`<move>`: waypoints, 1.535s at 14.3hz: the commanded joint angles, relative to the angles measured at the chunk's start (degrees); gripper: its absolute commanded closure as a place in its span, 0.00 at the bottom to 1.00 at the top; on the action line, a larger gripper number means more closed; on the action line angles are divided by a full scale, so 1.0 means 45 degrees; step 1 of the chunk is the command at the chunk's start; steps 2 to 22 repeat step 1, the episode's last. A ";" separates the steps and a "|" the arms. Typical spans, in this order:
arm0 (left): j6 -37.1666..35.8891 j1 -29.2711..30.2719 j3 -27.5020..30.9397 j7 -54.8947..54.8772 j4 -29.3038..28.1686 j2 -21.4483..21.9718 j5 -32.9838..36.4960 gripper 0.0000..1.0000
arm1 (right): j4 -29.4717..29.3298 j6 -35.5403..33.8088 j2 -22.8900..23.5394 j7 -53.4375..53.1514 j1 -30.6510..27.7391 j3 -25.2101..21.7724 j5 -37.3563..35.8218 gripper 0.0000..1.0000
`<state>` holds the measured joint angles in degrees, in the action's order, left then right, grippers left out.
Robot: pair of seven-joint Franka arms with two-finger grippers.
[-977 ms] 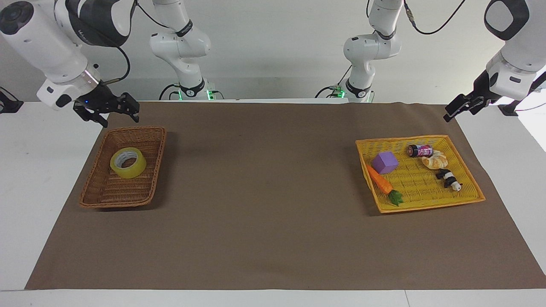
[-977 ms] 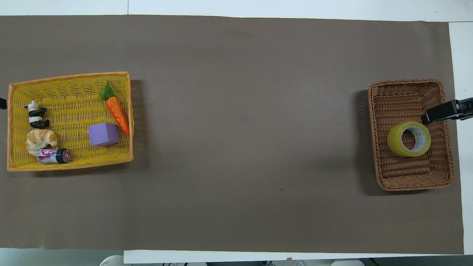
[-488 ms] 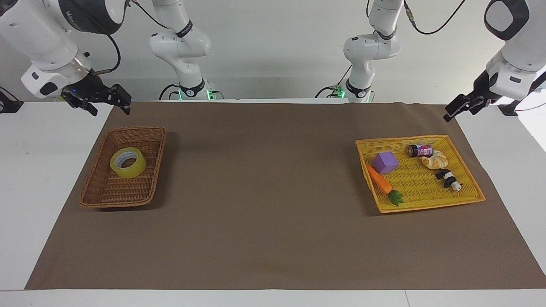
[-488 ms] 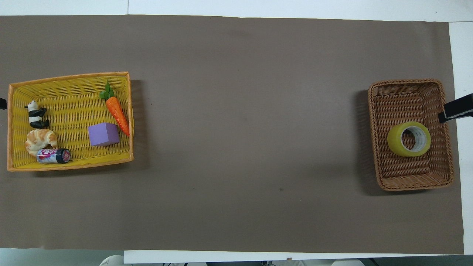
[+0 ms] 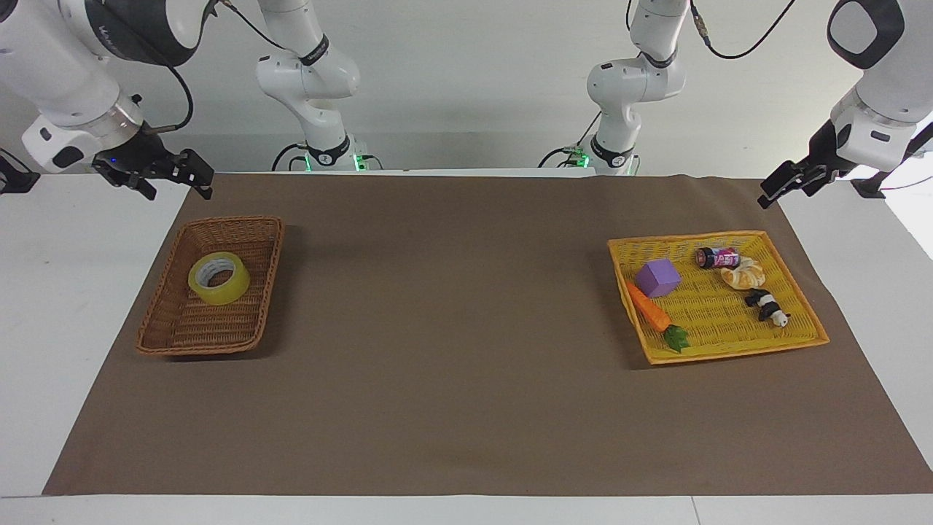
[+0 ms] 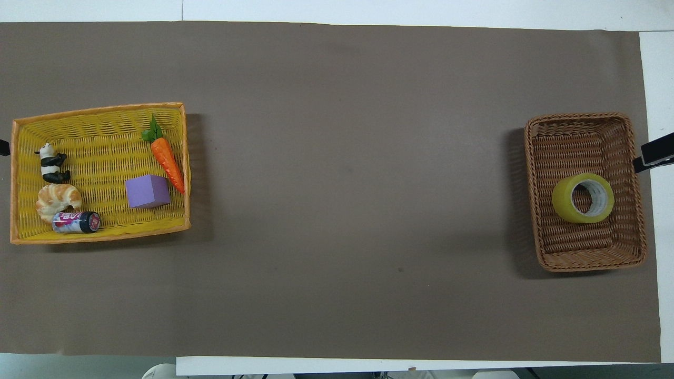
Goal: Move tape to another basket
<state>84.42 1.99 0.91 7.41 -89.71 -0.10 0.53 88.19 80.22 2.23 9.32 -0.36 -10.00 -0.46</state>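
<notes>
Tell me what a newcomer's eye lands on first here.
The bright yellow tray at the left arm's end, holding a carrot, purple cube, can, croissant and panda. Next, the yellow tape lying alone in the wicker basket at the right arm's end. The right hand and left hand hang empty near the table's corners.

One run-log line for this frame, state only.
tape: in wicker basket, untouched | right gripper: open, raised over the table's edge by the basket | left gripper: waiting at its end

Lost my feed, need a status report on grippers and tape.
Right gripper open, empty, raised near the wicker basket. Left gripper waiting by the yellow tray. Tape lying in wicker basket, untouched.
</notes>
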 commanded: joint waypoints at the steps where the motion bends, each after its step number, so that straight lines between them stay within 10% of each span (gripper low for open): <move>1: 0.0223 0.0045 -0.0006 -0.0143 -0.0455 0.0373 -0.0158 0.00 | -0.0165 -0.0230 0.0033 -0.0196 -0.0095 0.0190 -0.0289 0.00; 22: 0.0223 0.0045 -0.0006 -0.0143 -0.0455 0.0373 -0.0158 0.00 | -0.0165 -0.0230 0.0033 -0.0196 -0.0095 0.0190 -0.0289 0.00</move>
